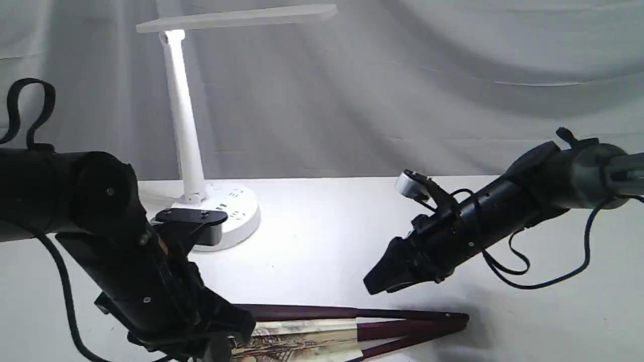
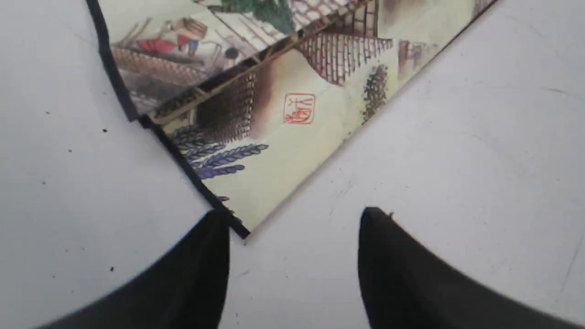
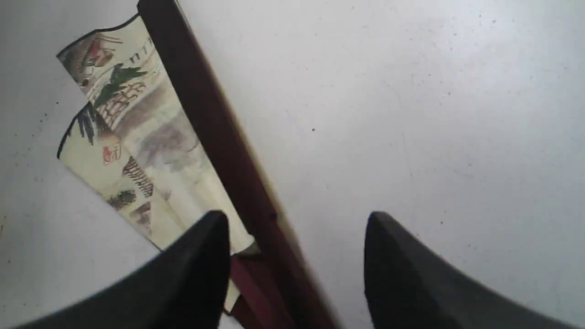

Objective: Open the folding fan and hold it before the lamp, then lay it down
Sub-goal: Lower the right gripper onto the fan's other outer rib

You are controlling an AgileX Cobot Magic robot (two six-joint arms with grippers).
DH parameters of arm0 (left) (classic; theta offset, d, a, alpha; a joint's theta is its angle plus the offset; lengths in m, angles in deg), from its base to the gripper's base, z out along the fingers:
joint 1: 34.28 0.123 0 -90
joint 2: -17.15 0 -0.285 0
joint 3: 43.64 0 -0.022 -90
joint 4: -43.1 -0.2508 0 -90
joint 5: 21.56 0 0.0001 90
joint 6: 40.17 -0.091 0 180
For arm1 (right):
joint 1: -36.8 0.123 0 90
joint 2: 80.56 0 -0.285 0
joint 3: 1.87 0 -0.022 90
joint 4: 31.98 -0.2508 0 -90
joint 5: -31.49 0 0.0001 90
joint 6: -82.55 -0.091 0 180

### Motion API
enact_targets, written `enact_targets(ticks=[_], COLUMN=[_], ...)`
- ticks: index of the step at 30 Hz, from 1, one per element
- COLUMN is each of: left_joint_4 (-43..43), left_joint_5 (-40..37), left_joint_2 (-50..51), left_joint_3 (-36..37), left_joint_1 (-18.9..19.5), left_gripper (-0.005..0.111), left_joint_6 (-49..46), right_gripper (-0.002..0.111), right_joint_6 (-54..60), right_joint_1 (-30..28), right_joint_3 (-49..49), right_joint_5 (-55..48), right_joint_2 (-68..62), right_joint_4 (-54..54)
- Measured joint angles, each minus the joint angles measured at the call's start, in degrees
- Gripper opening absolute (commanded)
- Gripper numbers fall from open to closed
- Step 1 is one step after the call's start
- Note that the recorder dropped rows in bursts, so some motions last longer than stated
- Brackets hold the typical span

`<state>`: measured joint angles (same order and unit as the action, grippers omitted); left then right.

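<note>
Maroon-ribbed painted paper folding fan point(image 1: 302, 329) lies barely spread on white worktop point(image 1: 327, 226). Left pincer point(image 2: 292, 219) and right pincer point(image 3: 297, 219) agape, empty. White desk lamp point(image 1: 183, 125) step seemingly pending.

A red seal stamp point(image 2: 299, 108) sits on the folding fan point(image 2: 283, 77) leaf; its characters are unreadable.

A plain white tabletop point(image 1: 327, 241) carries a white plastic desk lamp point(image 1: 187, 136), upright on its round socketed base at rear left, and a maroon-ribbed cream paper folding fan point(image 1: 312, 334), partly spread, lying flat near the front.
</note>
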<state>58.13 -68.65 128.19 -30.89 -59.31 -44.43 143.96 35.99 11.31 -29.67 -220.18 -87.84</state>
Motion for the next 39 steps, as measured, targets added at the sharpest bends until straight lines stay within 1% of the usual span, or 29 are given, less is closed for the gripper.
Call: enact_targets(ticks=[9,12,15,19,21,31,39], left_joint_4=[0.0,0.11,0.13,0.23,0.23,0.23,0.23], left_joint_5=[0.62,0.52,0.52,0.52,0.52,0.52,0.52], left_joint_2=[0.0,0.0,0.0,0.0,0.0,0.0,0.0], left_joint_3=[0.0,0.0,0.0,0.0,0.0,0.0,0.0], left_joint_1=[0.0,0.0,0.0,0.0,0.0,0.0,0.0], left_gripper=[0.044,0.044,0.044,0.044,0.044,0.044,0.044], left_joint_6=[-0.22,-0.22,-0.22,-0.22,-0.22,-0.22,-0.22], right_gripper=[0.046,0.046,0.046,0.046,0.046,0.046,0.041], right_joint_6=[0.51,-2.56,-5.69,-7.34,-7.76,-7.86,-7.86], right_joint_1=[3.95,4.82,4.82,4.82,4.82,4.82,4.82], right_joint_3=[0.47,2.47,5.16,8.11,8.65,8.76,8.76], right_joint_5=[1.04,1.29,0.12,-3.67,-3.95,-4.21,-7.78], right_joint_2=[-2.18,-2.54,-3.17,-4.92,-5.87,-7.65,-8.18], right_joint_4=[0.25,2.24,2.72,2.86,2.86,2.16,2.16])
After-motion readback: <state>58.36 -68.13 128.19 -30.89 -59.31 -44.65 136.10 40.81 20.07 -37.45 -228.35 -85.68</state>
